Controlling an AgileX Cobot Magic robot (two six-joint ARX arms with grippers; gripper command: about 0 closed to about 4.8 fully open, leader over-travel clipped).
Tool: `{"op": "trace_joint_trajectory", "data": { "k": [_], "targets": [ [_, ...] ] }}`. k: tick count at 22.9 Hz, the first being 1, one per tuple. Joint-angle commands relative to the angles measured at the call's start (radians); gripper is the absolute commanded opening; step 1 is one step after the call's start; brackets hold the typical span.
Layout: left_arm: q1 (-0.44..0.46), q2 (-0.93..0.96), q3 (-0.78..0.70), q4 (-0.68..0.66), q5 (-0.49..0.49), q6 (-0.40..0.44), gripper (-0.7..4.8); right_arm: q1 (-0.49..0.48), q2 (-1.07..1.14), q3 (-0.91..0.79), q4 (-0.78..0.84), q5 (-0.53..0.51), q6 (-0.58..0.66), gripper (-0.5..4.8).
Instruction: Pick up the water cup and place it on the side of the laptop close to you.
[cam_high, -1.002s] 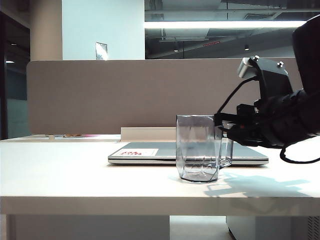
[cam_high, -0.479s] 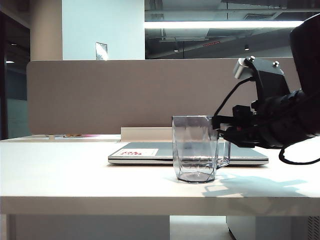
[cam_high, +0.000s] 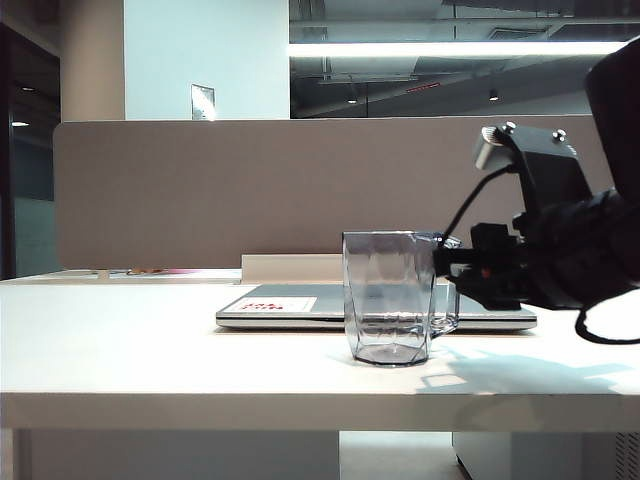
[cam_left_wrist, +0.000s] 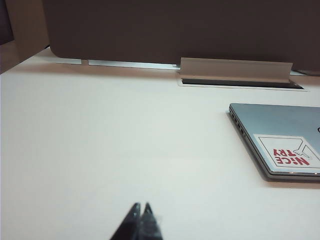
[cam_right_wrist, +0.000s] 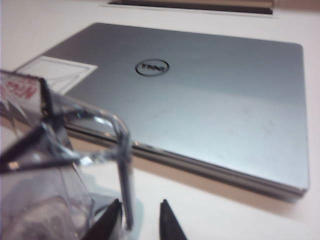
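Note:
The water cup (cam_high: 388, 298), a clear grey faceted mug, stands upright on the white table in front of the laptop (cam_high: 290, 306), on the side nearer the camera. My right gripper (cam_high: 447, 262) is at its handle from the right. In the right wrist view the fingers (cam_right_wrist: 140, 202) stand apart, with the handle's bar (cam_right_wrist: 125, 165) between them, close to one finger, and a gap to the other. The cup's body (cam_right_wrist: 45, 195) and the laptop's lid (cam_right_wrist: 200, 105) show there too. My left gripper (cam_left_wrist: 141, 205) is shut and empty, raised over bare table, away from the laptop (cam_left_wrist: 280, 135).
A grey partition (cam_high: 250, 190) runs along the back of the table. A pale cable-slot cover (cam_left_wrist: 235, 70) lies behind the laptop. A white sticker with red print (cam_left_wrist: 286, 155) sits on the lid's corner. The table's front edge (cam_high: 300, 405) is near the cup.
The right gripper's fingers have spread apart around the handle. The cup has shifted slightly to the left and stands on the table. The left gripper has not moved.

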Motion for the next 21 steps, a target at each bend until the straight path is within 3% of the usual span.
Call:
{"op": "trace_joint_trajectory", "data": {
  "k": [1,10,15,19,21],
  "targets": [
    [0.000,0.001,0.003,0.006,0.005,0.000,-0.03,0.000,-0.004,-0.020,0.047,0.007,-0.003,1.17],
    [0.000,0.001,0.003,0.006,0.003,0.001,-0.03,0.000,-0.018,-0.107,0.210,0.007,-0.003,1.11],
    [0.000,0.001,0.003,0.006,0.003,0.001,-0.03,0.000,-0.030,-0.138,0.232,0.007,-0.003,-0.05],
    [0.000,0.001,0.003,0.006,0.004,0.001,-0.03,0.000,-0.042,-0.166,0.264,0.027,-0.003,-0.05],
    [0.000,0.001,0.003,0.006,0.003,0.000,-0.03,-0.002,-0.071,-0.186,0.264,0.110,-0.005,-0.05]
  ]
}}
